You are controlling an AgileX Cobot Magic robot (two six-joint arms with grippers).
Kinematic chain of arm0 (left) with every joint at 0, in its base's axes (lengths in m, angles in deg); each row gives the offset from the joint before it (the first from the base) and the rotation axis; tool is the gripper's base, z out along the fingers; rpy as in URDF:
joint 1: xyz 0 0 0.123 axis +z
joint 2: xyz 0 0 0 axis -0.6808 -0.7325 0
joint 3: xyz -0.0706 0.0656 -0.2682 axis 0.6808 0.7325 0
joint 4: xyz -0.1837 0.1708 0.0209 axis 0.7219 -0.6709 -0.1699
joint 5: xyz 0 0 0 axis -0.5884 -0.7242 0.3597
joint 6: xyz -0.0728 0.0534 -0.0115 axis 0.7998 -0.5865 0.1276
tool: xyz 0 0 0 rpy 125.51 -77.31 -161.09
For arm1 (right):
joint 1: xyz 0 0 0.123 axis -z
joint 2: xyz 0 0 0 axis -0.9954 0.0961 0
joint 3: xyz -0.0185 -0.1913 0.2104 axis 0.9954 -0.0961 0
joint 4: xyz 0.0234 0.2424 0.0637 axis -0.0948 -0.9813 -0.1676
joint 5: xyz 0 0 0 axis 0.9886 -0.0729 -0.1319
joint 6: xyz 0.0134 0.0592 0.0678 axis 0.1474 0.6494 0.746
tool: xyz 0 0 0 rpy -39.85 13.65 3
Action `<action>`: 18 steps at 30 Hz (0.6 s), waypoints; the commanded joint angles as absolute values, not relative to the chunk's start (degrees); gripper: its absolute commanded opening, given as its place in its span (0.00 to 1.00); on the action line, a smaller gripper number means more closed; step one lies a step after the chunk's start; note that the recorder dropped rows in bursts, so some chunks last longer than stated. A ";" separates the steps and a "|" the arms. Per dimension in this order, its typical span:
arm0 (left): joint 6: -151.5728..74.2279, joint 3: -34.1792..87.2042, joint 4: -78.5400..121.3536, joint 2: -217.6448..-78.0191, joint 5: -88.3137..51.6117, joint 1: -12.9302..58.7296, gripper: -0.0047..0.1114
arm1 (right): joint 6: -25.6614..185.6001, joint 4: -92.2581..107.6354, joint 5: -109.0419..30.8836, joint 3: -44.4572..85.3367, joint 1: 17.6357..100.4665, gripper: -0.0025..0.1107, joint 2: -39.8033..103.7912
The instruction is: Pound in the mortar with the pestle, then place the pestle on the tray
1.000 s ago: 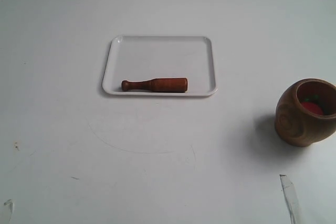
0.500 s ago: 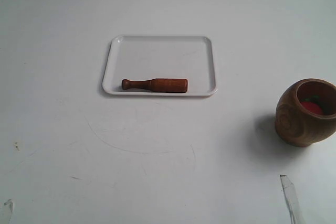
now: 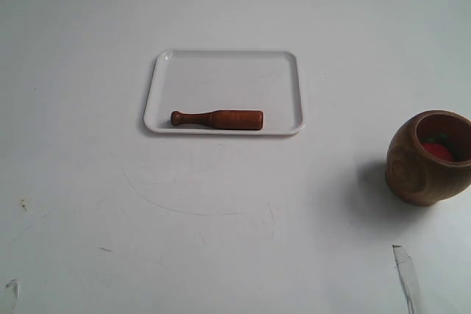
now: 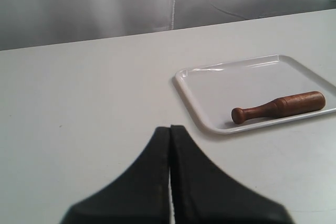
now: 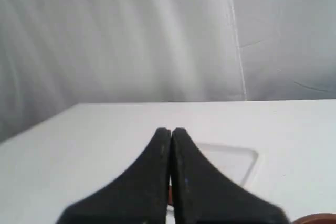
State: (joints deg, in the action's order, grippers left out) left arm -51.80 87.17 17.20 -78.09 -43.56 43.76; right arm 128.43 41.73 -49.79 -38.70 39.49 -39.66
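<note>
The dark reddish-brown pestle [image 3: 217,119] lies flat along the near edge of the white tray [image 3: 221,71], knob end to the left. The light-brown wooden mortar [image 3: 428,158] stands at the right edge of the table with something red inside. Neither gripper shows in the exterior view. In the left wrist view my left gripper [image 4: 170,128] is shut with nothing in it, well short of the tray [image 4: 210,85] and pestle [image 4: 278,107]. My right gripper [image 5: 171,129] is shut and empty, with the tray [image 5: 231,163] beyond it and a sliver of the mortar's rim [image 5: 315,220] at the corner.
The white table top [image 3: 221,218] carries faint scuff marks. Two pale strips [image 3: 406,277] show at its near edge, right and left. A grey curtain [image 5: 131,35] hangs behind the table.
</note>
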 commanded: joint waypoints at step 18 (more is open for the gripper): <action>-51.33 87.20 17.62 -78.02 -43.38 43.32 0.04 | 75.77 10.55 -50.89 -44.46 47.71 0.02 -39.80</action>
State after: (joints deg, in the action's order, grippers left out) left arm -51.80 87.17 17.20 -78.09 -43.56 43.76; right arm 75.78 9.19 -51.01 -44.25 42.67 -39.66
